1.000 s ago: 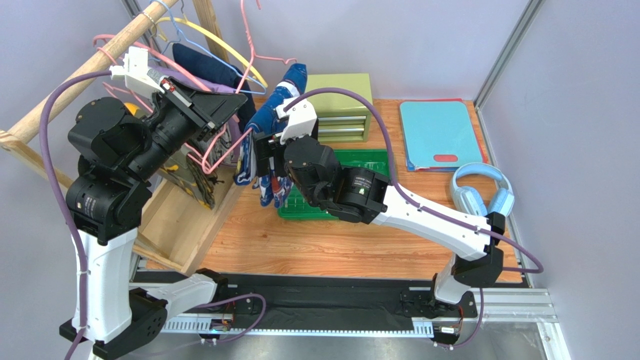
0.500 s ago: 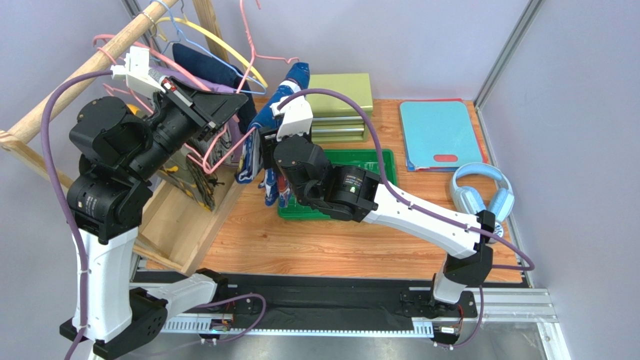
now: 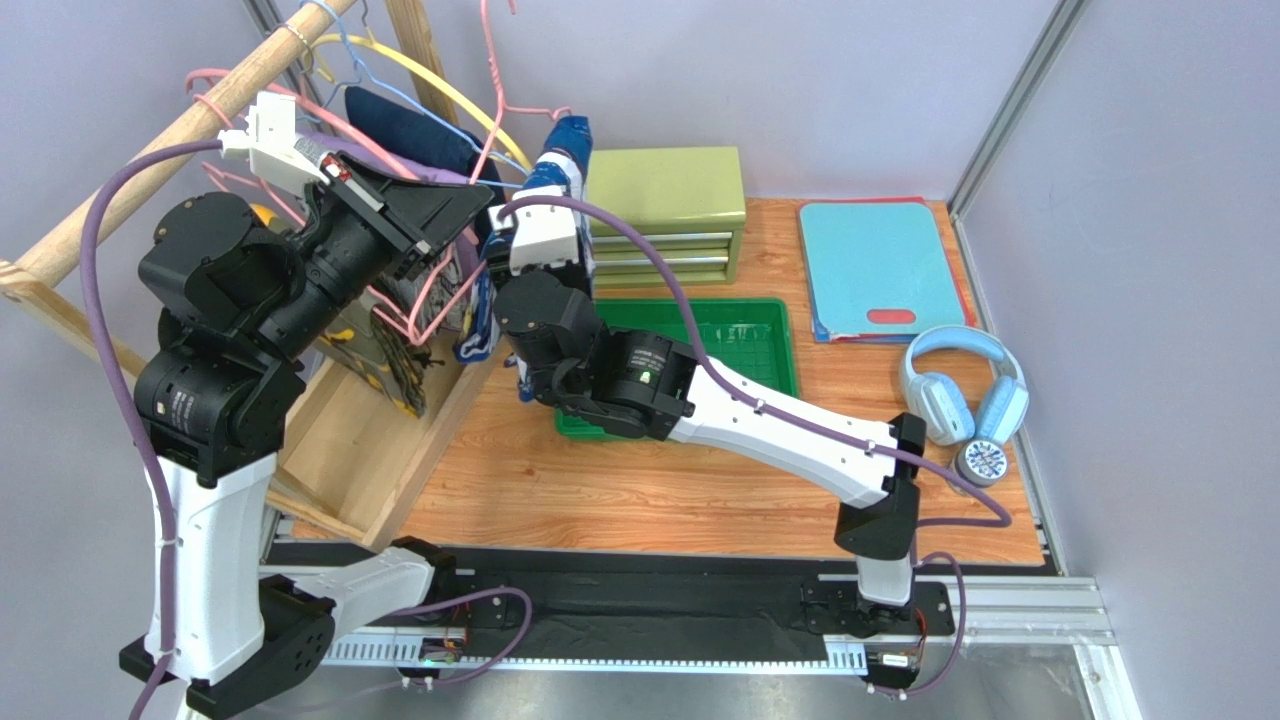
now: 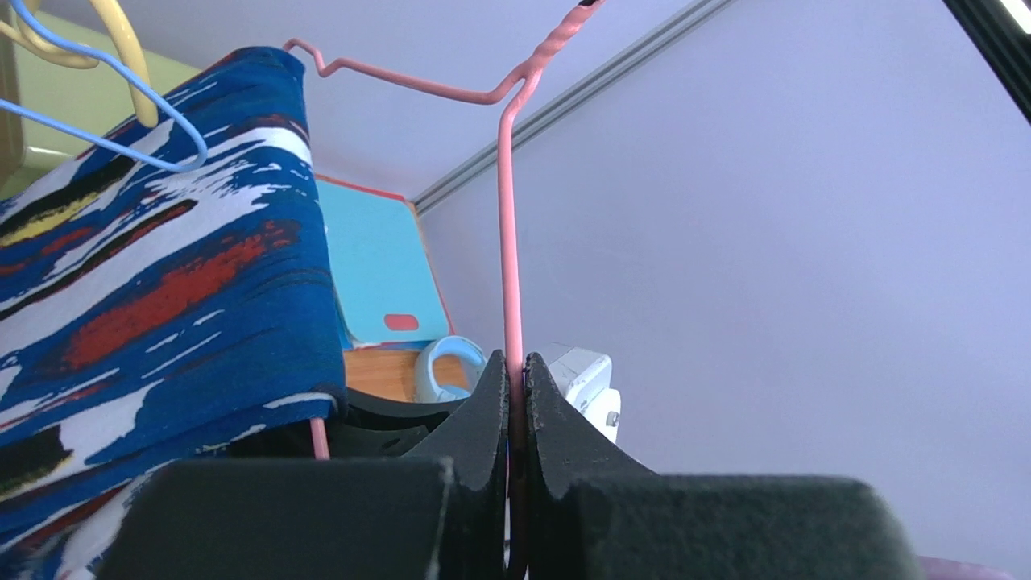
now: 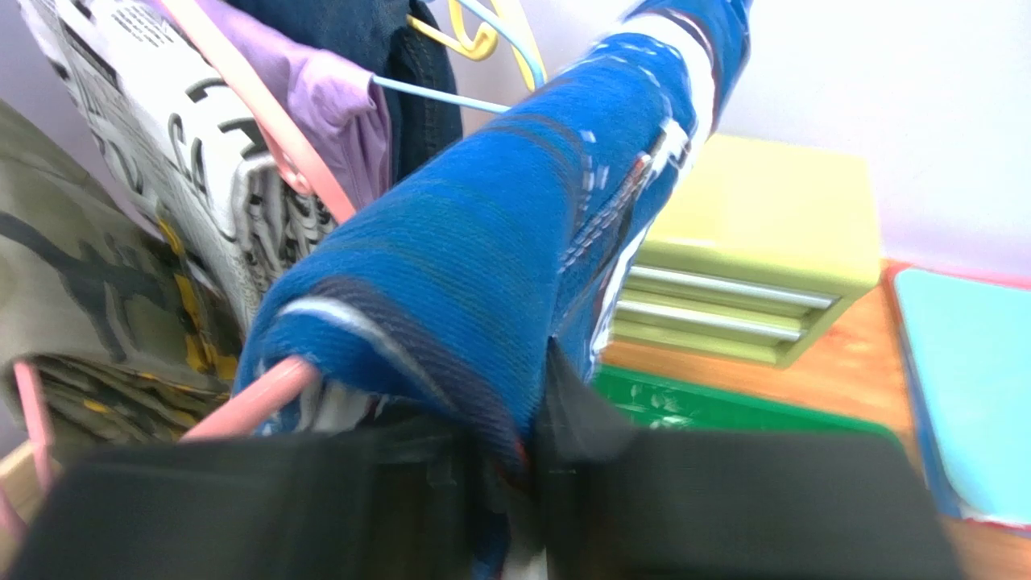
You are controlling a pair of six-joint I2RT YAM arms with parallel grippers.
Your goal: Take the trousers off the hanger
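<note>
The blue splotch-print trousers (image 3: 562, 155) hang folded over the lower bar of the pink hanger (image 3: 495, 68), which is held up beside the wooden rack. My left gripper (image 4: 516, 377) is shut on the hanger's upright wire, with the trousers (image 4: 157, 272) draped just to its left. My right gripper (image 5: 523, 450) is pressed into the draped trousers (image 5: 484, 254), its jaws pinching a fold of the blue cloth. The hanger's bar (image 5: 248, 405) pokes out of the fabric to the left of that grip. In the top view my right gripper (image 3: 504, 300) is mostly hidden under its own wrist.
A wooden rack (image 3: 150, 165) at the left carries a yellow hanger (image 3: 451, 90) and other garments, including a newspaper-print one (image 5: 182, 157). A wooden crate (image 3: 361, 435) sits below. An olive drawer box (image 3: 669, 203), green tray (image 3: 744, 338), blue board (image 3: 879, 263) and headphones (image 3: 962, 398) lie to the right.
My right arm has swung left toward the hanger, and its jaws have closed onto the trousers' fold. The left arm and the hanger have stayed put.
</note>
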